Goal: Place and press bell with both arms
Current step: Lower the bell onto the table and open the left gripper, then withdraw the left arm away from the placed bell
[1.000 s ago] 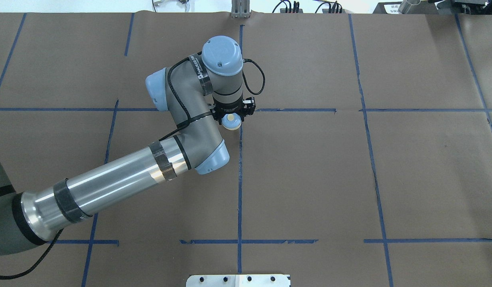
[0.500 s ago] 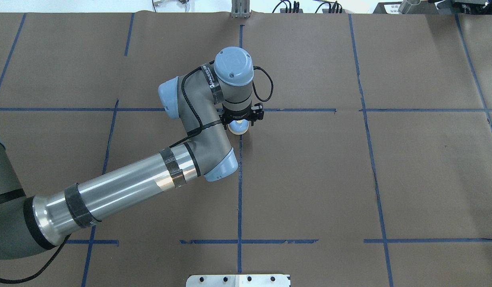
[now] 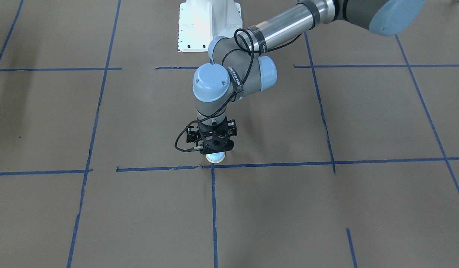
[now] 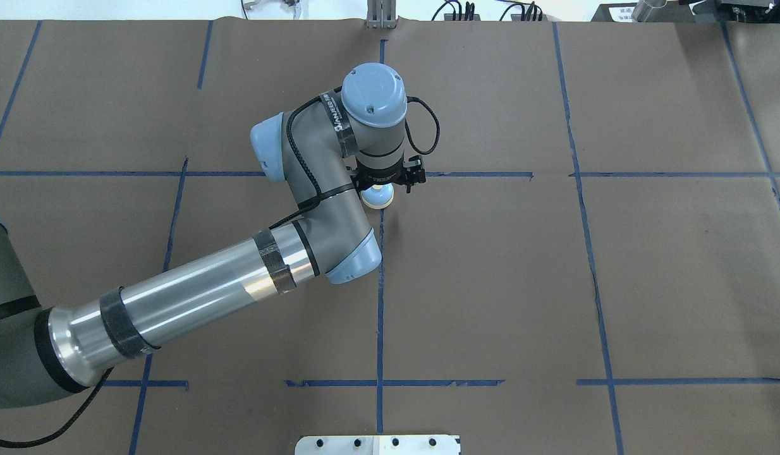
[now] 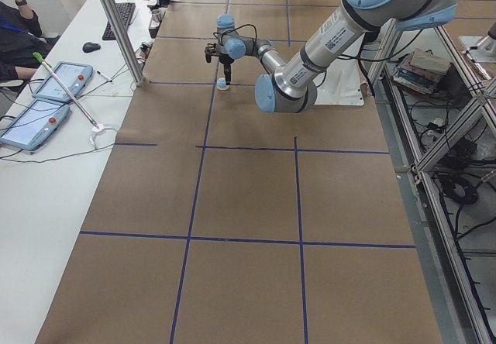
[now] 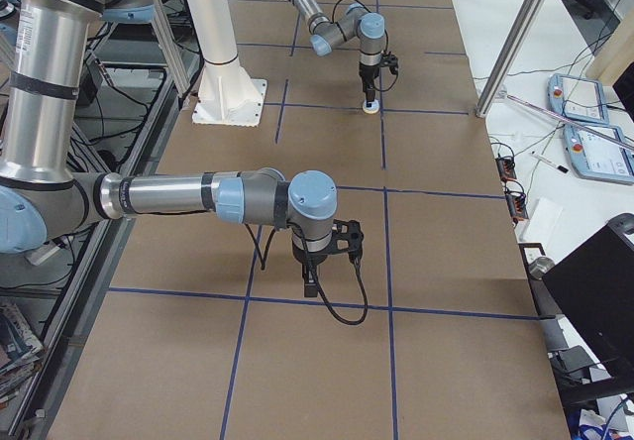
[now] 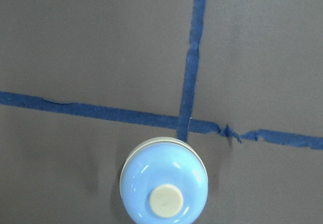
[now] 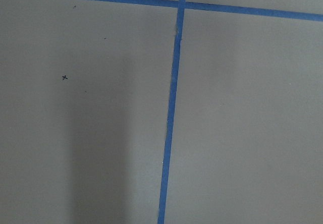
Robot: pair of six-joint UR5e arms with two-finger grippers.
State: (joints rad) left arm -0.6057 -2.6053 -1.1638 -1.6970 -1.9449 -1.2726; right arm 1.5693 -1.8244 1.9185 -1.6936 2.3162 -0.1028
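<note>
Setting: a table [image 4: 617, 284] covered in brown paper, divided into squares by blue tape lines [image 4: 380, 303].
Bell: a small light-blue dome bell [image 4: 377, 197] with a cream base and cream button sits upright on the paper, toward the far edge of the table and about midway between its two ends, right beside a crossing of tape lines; the wrist view shows its base touching the tape [image 7: 164, 181].
Left arm: the left arm [image 4: 238, 278] reaches out over the table, wrist pointing straight down.
Left tool: the left tool [image 3: 214, 149] hangs directly over the bell; its fingers are not pinching the bell, but whether they are spread cannot be told.
Right tool: the right tool [image 6: 309, 283] points down over bare paper near a tape line, well apart from the bell; it is empty, but whether its grip is open or closed cannot be told.
</note>
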